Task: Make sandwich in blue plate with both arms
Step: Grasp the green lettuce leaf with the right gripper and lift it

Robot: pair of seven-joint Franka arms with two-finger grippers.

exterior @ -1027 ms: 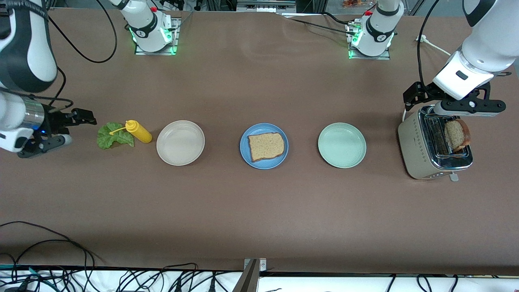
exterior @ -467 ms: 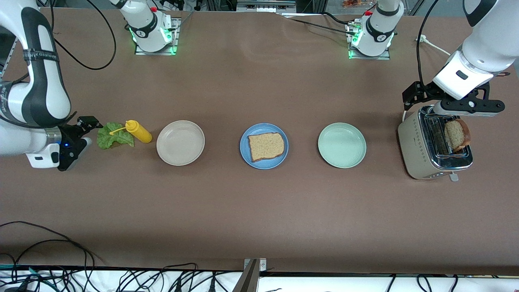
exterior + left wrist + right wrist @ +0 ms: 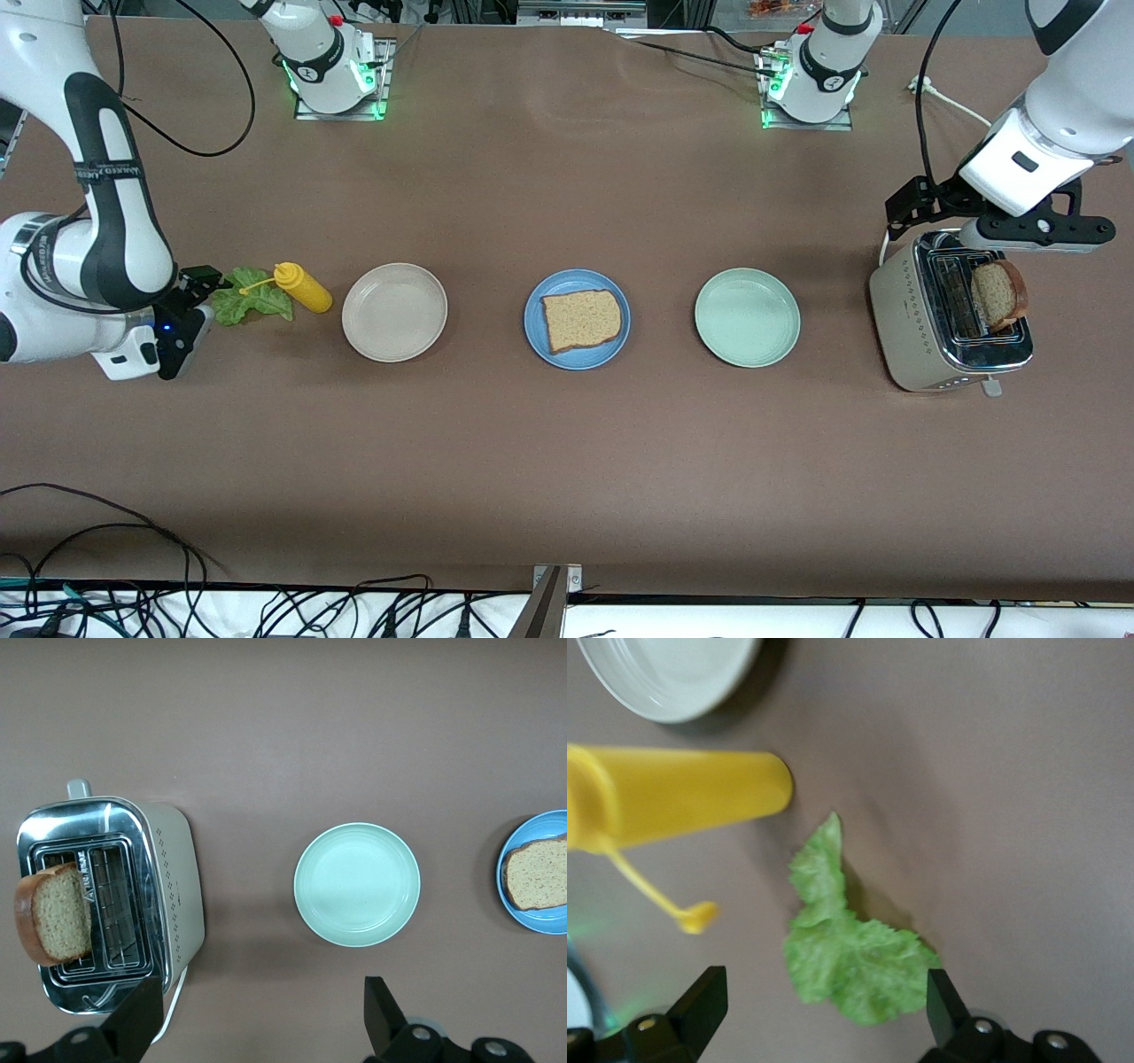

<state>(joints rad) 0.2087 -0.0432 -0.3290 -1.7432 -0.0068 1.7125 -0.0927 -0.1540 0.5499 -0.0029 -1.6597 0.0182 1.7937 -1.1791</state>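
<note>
The blue plate [image 3: 532,321] sits mid-table with one tan bread slice [image 3: 580,321] lying on it. A second bread slice [image 3: 998,294] stands in a slot of the toaster [image 3: 921,341]; it also shows in the left wrist view [image 3: 53,914]. The lettuce leaf [image 3: 250,299] lies on the table toward the right arm's end. My right gripper [image 3: 202,285] is open well above the leaf's edge, and the leaf [image 3: 850,957] lies below its fingers [image 3: 824,988]. My left gripper [image 3: 992,232] is open and empty over the toaster's edge nearest the bases [image 3: 261,1001].
A yellow squeeze bottle [image 3: 301,286] lies beside the lettuce, touching or almost touching it. A cream-white plate [image 3: 394,312] and a mint-green plate [image 3: 747,317] flank the blue plate. Cables run along the table's edge nearest the front camera.
The right arm has swung round and brought its open gripper down toward the lettuce. The left gripper has hardly moved. The bread has not moved.
</note>
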